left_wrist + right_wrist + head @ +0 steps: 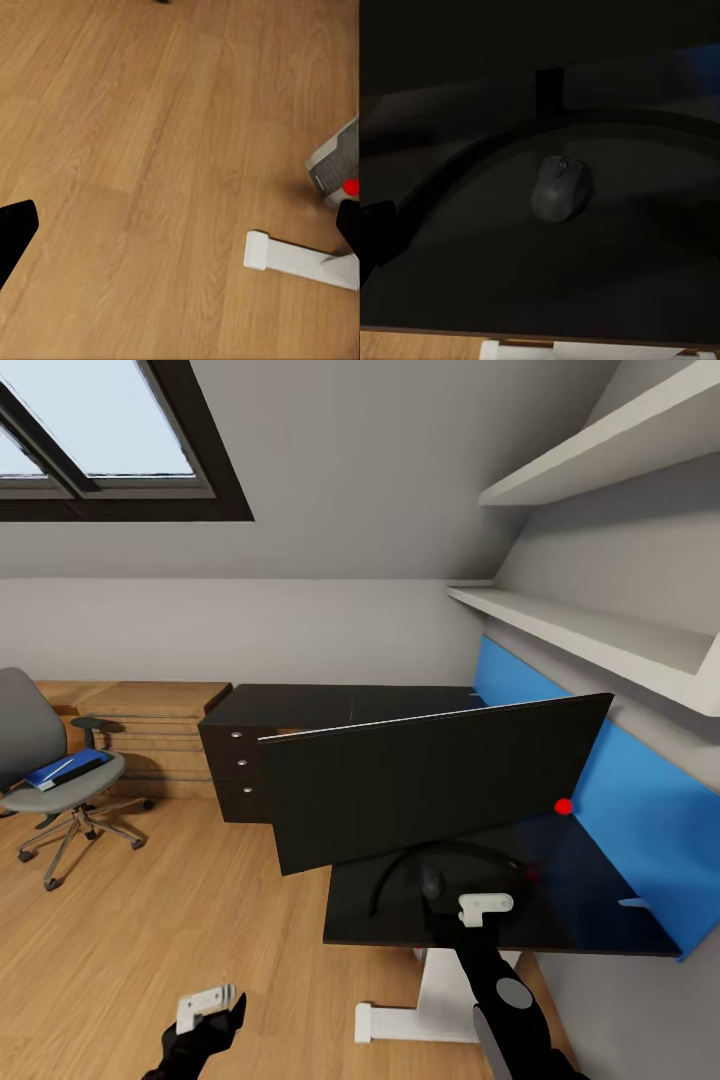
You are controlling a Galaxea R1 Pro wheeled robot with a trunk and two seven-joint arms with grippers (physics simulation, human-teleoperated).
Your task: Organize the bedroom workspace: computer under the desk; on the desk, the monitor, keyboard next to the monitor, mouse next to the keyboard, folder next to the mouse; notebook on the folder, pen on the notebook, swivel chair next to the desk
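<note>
- We see the monitor (440, 780) standing on the black surface (600, 920), with the mouse (559, 187) inside its curved foot.
- Our right pincer (484, 909) hovers above the mouse; we cannot tell its grip.
- Our left pincer (205, 1005) hangs released over the floor (150, 920).
- The folder (66, 768) lies on the swivel chair (60, 785), far left.

Black jointed arms (500, 1000), grey round joint cap, white bracket at each wrist.

Head view high, facing desk (500, 930); right wrist close over desktop; left wrist down at floor (150, 150).
</note>
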